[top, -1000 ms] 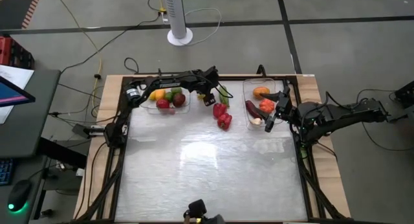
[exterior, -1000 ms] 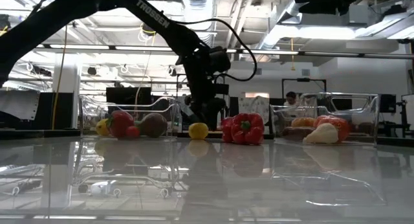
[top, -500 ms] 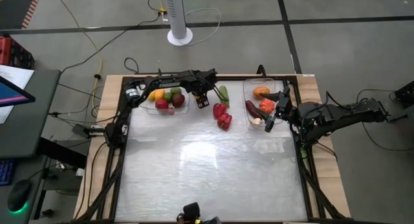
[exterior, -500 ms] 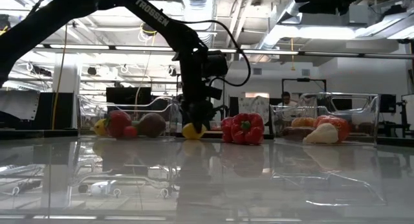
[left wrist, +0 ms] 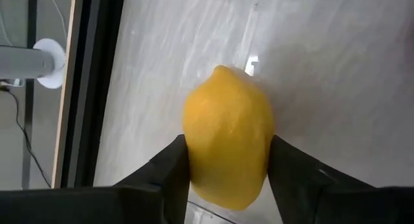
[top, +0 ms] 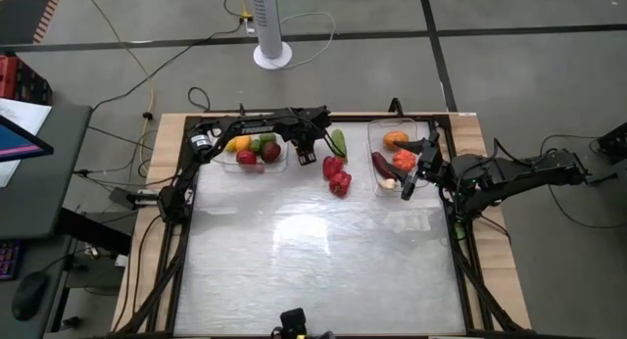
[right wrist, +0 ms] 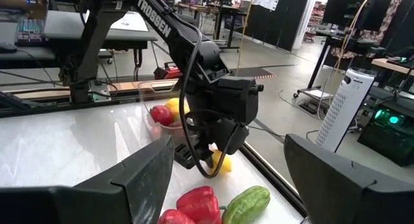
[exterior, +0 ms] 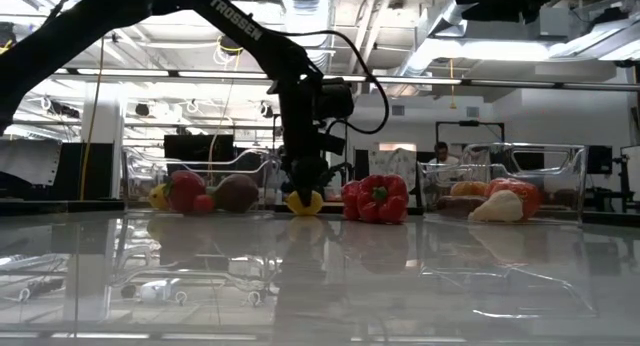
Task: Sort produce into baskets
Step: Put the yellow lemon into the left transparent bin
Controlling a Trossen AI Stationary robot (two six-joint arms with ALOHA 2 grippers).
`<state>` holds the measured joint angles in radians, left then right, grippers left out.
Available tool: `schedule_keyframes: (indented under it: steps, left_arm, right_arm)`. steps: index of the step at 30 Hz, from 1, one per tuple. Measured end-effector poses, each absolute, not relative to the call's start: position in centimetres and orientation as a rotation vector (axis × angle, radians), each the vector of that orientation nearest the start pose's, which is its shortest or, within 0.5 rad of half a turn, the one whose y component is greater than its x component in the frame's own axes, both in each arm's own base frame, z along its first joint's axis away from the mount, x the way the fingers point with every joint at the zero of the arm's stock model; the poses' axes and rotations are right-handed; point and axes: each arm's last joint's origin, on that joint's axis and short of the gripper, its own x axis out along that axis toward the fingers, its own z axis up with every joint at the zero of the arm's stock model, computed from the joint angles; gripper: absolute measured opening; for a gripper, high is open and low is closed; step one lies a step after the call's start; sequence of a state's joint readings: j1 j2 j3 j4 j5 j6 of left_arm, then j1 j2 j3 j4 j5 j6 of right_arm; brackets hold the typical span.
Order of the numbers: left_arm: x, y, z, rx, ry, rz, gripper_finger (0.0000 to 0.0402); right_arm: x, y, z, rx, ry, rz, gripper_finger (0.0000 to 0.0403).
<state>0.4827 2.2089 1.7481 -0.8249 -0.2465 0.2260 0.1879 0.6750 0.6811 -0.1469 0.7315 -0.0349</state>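
Observation:
A yellow lemon lies on the table near the far edge, between the left clear basket and a green cucumber. My left gripper stands over the lemon and is shut on it; the gripper hides the lemon in the high view. The left basket holds yellow, green and red fruit. My right gripper is open and empty over the right clear basket, which holds an orange piece, a red piece, a dark purple eggplant and a white piece. My left gripper pinches the lemon's two long sides between its two fingers, around the lemon's middle. The fingers come from above, pointing down. The lemon's underside seems to rest on the table.
Two red peppers lie on the table just right of the lemon, near the cucumber. The table's near half is bare and glossy. The table's frame runs along the far edge behind the baskets.
My left gripper has gone down and a little toward the left basket, and its fingers now stand around the lemon. The lemon has stayed on the table, shifted only slightly.

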Motion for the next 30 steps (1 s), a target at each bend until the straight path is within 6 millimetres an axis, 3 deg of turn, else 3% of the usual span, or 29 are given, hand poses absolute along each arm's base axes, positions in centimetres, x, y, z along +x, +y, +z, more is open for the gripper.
schedule_keyframes:
  steps: [7, 14, 21, 30]
  left_arm:
    - [39.8, 20.7, 17.9, 0.101, 1.350, 0.437, 0.0159]
    - [39.4, 19.6, 22.5, 0.132, 1.223, 0.437, 0.0159]
    - [38.9, 17.1, 26.9, 0.138, 1.093, 0.380, 0.0159]
    - [35.4, 14.2, 32.3, 0.120, 0.985, 0.361, 0.0160]
  right_arm:
    - [14.8, 0.8, 31.7, -0.100, 0.143, -0.541, 0.0319]
    - [14.8, 0.8, 31.7, -0.105, 0.147, -0.540, 0.0319]
    - [14.8, 0.8, 31.6, -0.101, 0.154, -0.541, 0.0319]
    - [14.7, 0.8, 31.3, -0.088, 0.172, -0.542, 0.0319]
